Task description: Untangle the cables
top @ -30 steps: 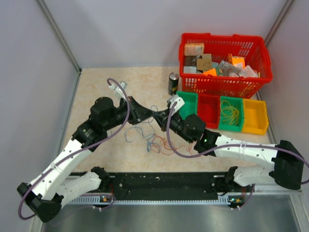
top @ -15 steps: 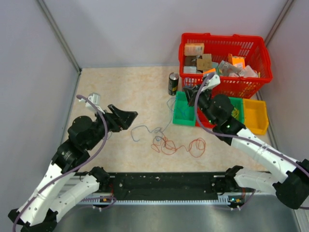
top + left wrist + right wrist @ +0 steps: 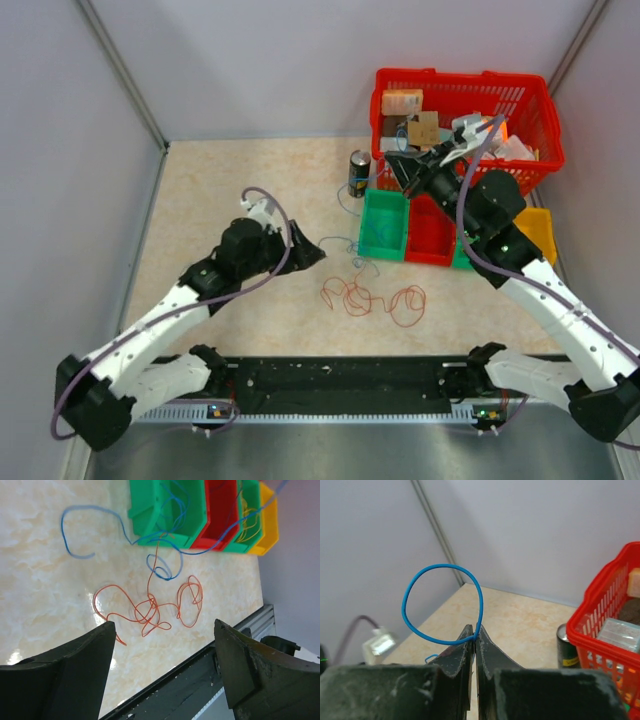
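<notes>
An orange-red cable (image 3: 372, 298) lies in curly loops on the table, also in the left wrist view (image 3: 150, 607). A thin blue cable (image 3: 95, 512) trails across the table and over the green bin (image 3: 165, 510) toward the right arm. My right gripper (image 3: 476, 630) is shut on that blue cable, which curls into a loop (image 3: 442, 566) above the fingertips. In the top view the right gripper (image 3: 395, 165) is raised beside the red basket. My left gripper (image 3: 308, 255) stands open over the table, left of the orange-red cable, with nothing between its jaws (image 3: 162, 625). A yellow cable (image 3: 247, 525) lies in another green bin.
A red basket (image 3: 540, 110) full of packages stands at the back right. A dark can (image 3: 358, 172) stands left of it. In front of the basket sits a row of small bins: green (image 3: 385, 225), red (image 3: 432, 235), a second green one and yellow (image 3: 540, 225).
My left gripper opened, let go and moved down. My right gripper carried the blue cable up toward the basket, pulling it away from the orange-red cable.
</notes>
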Robot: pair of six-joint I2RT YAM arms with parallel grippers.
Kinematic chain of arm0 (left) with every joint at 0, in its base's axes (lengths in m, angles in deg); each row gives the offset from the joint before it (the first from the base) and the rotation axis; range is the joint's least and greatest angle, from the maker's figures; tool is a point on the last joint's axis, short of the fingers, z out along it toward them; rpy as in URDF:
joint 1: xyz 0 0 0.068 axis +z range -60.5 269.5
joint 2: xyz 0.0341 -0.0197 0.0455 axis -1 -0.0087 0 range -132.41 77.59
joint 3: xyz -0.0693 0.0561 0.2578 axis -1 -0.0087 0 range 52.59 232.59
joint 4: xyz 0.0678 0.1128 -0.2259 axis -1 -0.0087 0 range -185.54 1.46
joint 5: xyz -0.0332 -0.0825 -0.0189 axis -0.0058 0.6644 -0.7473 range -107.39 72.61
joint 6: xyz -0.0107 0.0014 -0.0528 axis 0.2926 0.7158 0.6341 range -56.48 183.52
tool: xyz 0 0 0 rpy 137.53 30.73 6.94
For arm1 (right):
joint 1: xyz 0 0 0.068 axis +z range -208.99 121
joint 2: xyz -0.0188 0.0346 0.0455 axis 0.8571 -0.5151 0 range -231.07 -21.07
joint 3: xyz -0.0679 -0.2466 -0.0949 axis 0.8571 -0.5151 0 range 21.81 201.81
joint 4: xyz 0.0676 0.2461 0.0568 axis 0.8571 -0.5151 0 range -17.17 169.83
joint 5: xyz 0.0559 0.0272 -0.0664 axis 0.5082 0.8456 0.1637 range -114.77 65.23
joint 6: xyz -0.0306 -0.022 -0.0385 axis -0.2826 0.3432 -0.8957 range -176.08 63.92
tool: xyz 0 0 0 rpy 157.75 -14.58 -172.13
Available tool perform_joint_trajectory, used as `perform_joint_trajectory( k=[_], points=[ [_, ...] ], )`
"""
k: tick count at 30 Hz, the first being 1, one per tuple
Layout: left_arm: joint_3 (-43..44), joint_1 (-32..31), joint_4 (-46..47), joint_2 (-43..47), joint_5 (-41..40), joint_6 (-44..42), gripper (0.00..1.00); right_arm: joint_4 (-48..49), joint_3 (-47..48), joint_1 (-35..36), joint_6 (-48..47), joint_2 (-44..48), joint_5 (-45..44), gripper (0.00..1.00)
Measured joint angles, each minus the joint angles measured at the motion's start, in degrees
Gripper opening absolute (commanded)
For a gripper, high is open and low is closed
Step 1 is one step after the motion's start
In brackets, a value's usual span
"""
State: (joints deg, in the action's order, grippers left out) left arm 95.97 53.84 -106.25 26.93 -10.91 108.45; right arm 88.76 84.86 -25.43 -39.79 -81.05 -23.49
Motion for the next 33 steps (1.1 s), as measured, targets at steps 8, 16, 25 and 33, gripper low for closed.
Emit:
perform_joint_trajectory(
  k=[8, 16, 25, 33],
  points=[
    [-0.09, 0.63, 12.26, -27.47, 8.24, 1.51, 0.79, -3.69, 0.00, 0.00, 11.63, 4.94, 11.41, 0.00],
    [-9.49, 1.33, 26.82, -30.99, 17.73, 6.45, 0.80, -4.24, 2.05, 0.00, 22.56, 8.00, 25.49, 0.00],
    [-17.46, 1.33, 31.93, -11.30, 18.47, 6.08, 0.84, -0.74, 5.01, 0.00, 28.76, 6.84, 36.35, 0.00],
    [-16.63, 0.09, 39.71, -17.46, 24.59, 4.26, 0.67, 2.99, 6.82, 0.00, 32.39, 7.39, 38.95, 0.00]
  ],
)
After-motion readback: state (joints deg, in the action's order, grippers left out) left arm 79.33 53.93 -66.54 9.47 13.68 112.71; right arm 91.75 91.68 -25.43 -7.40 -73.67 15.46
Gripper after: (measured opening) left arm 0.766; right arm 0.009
